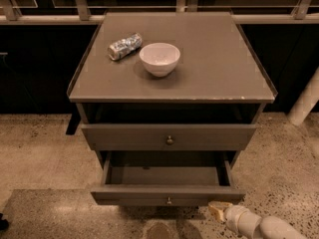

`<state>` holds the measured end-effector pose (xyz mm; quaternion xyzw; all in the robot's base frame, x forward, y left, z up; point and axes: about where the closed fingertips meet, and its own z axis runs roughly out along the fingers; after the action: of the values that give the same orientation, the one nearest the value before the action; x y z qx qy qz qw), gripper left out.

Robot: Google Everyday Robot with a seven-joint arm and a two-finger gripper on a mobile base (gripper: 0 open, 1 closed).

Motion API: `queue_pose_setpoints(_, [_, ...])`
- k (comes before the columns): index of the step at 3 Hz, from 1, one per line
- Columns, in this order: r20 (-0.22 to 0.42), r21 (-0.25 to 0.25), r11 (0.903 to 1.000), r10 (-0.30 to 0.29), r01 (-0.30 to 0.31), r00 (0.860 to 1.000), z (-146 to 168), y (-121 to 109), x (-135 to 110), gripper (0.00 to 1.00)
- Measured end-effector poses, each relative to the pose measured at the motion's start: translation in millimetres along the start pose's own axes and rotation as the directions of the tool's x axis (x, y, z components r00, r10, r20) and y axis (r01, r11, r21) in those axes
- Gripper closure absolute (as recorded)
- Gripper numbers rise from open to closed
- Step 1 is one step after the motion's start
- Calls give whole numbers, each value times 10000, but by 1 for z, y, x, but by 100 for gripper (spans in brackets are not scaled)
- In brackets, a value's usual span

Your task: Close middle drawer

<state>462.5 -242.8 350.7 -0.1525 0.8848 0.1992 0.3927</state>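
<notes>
The middle drawer [167, 192] is grey-brown with a slim front panel and a small round metal knob [169, 200]. It is pulled far out of the cabinet, and its inside looks empty. My gripper [219, 211] is at the bottom right of the camera view, low near the floor. It sits just below and in front of the drawer's right front corner, on a white arm [259, 225] that comes in from the lower right.
Above it, a taller and wider drawer front [169, 136] with a knob sits slightly out under the top. On the cabinet top [219, 59] stand a white bowl [159, 59] and a lying can [124, 46]. There is speckled floor around, a railing behind and a white post [305, 103] at the right.
</notes>
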Motion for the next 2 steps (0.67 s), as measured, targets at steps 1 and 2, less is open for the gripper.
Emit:
queue_pose_setpoints(1, [2, 0, 10000, -2, 2, 10000, -1, 1, 1, 100])
queue_pose_setpoints(2, [549, 97, 9974, -718, 713, 9959, 17, -9, -36, 100])
